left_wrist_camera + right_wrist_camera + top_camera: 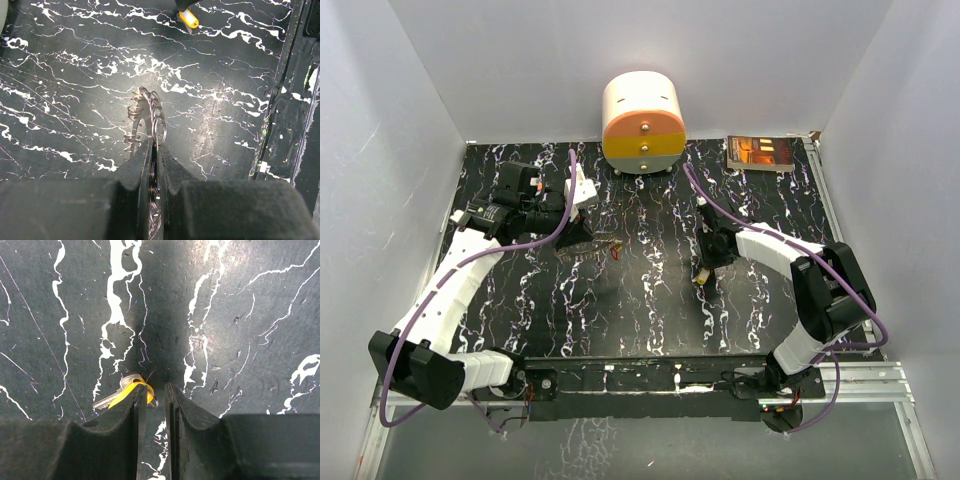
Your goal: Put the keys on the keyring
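Low at the centre of the right wrist view, the right gripper (pixel 153 390) has jaws barely apart with the yellow key (pixel 122 394) off under the frame-left finger, so closing may flick it away, while the left gripper (pixel 154 147) clamps the keyring (pixel 145 112) at its view's centre.

You'll see a round drawer unit (pixel 642 122) with 3 knobs at the far centre of the black marbled table (pixel 650 300), and a flat dark object (pixel 760 153), book-like, far right.
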{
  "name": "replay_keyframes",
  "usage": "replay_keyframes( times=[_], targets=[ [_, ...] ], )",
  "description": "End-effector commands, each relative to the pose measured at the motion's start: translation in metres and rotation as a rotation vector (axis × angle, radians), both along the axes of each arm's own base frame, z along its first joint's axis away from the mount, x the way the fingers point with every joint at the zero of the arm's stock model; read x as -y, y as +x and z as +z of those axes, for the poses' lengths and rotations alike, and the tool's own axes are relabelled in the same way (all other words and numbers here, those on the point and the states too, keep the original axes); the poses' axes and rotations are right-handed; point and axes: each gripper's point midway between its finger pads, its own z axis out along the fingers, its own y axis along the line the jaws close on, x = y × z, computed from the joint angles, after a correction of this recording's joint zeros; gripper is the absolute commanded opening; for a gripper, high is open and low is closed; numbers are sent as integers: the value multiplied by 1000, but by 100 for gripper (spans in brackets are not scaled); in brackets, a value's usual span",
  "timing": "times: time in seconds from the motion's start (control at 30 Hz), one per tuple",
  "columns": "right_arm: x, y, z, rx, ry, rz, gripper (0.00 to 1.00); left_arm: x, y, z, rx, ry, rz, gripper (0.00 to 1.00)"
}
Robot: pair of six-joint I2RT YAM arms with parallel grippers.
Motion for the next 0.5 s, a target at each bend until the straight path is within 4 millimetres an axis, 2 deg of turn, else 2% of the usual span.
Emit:
replay_keyframes(
  times=[0.0,0.1,0.2,0.47],
  targets=[
    [-6,13,17,73,42,-13,26,4,-3,12,38,-45,-22,0],
    [-6,10,17,68,50,-16,24,4,-2,13,39,-45,-22,0],
    [-5,6,15,58,50,-18,17,4,-2,13,41,-46,-23,0],
    [-5,1,13,42,61,-39,16,4,-3,13,39,-47,-27,0]
  ],
)
